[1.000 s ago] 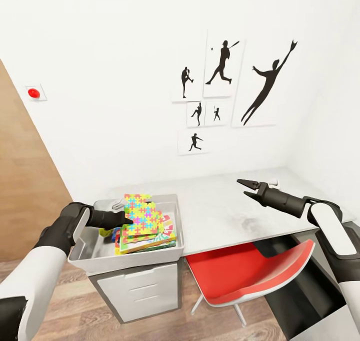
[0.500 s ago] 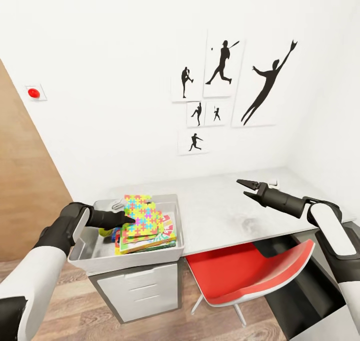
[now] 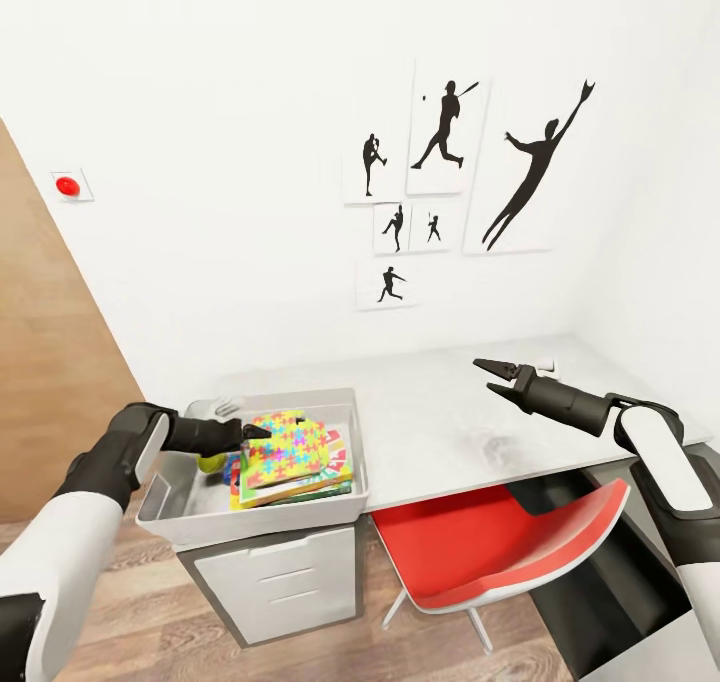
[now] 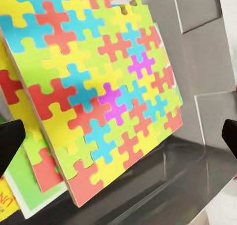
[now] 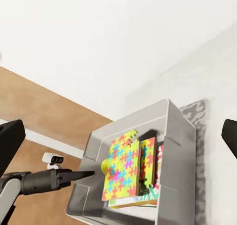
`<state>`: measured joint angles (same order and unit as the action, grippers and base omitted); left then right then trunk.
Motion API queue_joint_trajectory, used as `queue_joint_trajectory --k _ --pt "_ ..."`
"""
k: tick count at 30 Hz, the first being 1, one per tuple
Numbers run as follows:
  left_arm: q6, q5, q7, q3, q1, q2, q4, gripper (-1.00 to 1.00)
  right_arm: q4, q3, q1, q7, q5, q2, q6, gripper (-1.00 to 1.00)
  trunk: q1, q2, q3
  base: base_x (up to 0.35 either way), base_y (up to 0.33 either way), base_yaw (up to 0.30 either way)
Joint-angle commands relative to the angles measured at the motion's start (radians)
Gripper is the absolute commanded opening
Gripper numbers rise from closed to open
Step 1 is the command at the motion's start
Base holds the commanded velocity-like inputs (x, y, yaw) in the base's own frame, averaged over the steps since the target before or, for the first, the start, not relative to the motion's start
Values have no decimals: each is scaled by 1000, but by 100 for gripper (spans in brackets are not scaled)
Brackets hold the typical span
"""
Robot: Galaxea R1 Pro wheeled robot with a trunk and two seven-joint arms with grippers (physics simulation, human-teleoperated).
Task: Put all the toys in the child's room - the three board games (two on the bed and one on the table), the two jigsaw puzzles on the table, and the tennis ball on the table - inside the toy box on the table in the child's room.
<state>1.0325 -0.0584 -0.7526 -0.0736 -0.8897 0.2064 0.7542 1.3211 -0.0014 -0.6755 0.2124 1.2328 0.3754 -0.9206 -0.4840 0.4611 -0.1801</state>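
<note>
Head view puts your left gripper [image 3: 256,430] just inside the left end of the shallow light-grey toy box [image 3: 345,408], which sits at the left end of the long light-grey desk top [image 3: 450,412], over the white drawer unit [image 3: 285,577]. Its black fingers are spread and grip nothing; in the left wrist view you see one dark fingertip at each side edge with free space between them. The thin yellow multicoloured jigsaw slab [image 3: 285,447] lies released on top of the stack in the box, tilted a little, its near-left edge just beside your left fingertips but apart from them. Under it you can see the edges of colourful flat printed game boxes [image 3: 335,477], stacked toward the box's right wall. The small yellow-green tennis ball [image 3: 210,462] rests on the box floor at the left of the stack, right below your left gripper.

In the right wrist view the same slab [image 5: 122,165] tops the pile, the ball [image 5: 104,164] is partly hidden behind its edge, and your left arm's pointed tip stops short of it.

Your right gripper [image 3: 497,376] hangs above the desk top's middle, well apart from the box, pincer parted and empty. A red chair [image 3: 500,547] stands tucked under the desk's front edge
</note>
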Motion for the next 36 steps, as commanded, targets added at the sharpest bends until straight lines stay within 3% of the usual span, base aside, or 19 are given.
queue_joint_trajectory --k 1,5,6,7,10,11,13,17,18,20,22,24,29,36 --pt "9 -8 0 -2 -1 6 1 100 0 0 -1 8 -7 0 -3 100 -1 2 -2 0 0 0" --pt "10 -19 -39 -14 -1 55 3 100 0 0 -1 8 -7 0 -3 100 -1 2 -1 0 0 -15" --pt "11 -25 -101 -28 -1 90 3 100 0 0 -1 8 -7 0 -4 100 -1 2 0 0 0 -90" --pt "11 -27 -129 -33 -1 104 3 100 0 0 -1 8 -7 0 -4 100 -1 2 1 0 0 -101" --pt "11 -29 -334 -47 -2 193 3 100 0 0 1 9 -6 2 -5 100 -1 2 5 0 0 -125" --pt "10 -28 -369 -48 -2 208 4 100 1 0 2 9 -5 2 -5 100 -1 2 6 -6 0 -134" --pt "5 -25 -496 -51 -1 266 4 100 7 0 4 12 -2 7 -7 100 -1 2 9 -76 35 -139" --pt "0 -26 -618 -51 0 349 4 100 22 -9 7 18 2 12 -10 100 -1 2 15 -183 113 -139" --pt "-2 -27 -660 -50 1 385 4 100 35 -17 9 20 4 14 -12 100 -1 2 17 -220 144 -135" --pt "-8 -27 -700 -50 1 421 1 100 52 -28 14 21 5 14 -20 100 -1 2 19 -201 135 -133" --pt "-44 -26 -772 -49 3 484 -5 100 92 -55 29 23 7 15 -54 100 -1 2 23 -105 71 -125" --pt "-84 -27 -814 -49 6 518 -8 100 132 -77 38 33 8 14 -86 100 -1 2 26 -47 32 -118" --pt "-136 -27 -818 -50 11 558 -13 100 200 -120 76 94 8 14 -126 100 -1 2 33 -19 13 -99" --pt "-168 -28 -818 -49 16 580 -21 100 228 -196 155 210 7 15 -127 100 -1 2 44 -5 3 -36"
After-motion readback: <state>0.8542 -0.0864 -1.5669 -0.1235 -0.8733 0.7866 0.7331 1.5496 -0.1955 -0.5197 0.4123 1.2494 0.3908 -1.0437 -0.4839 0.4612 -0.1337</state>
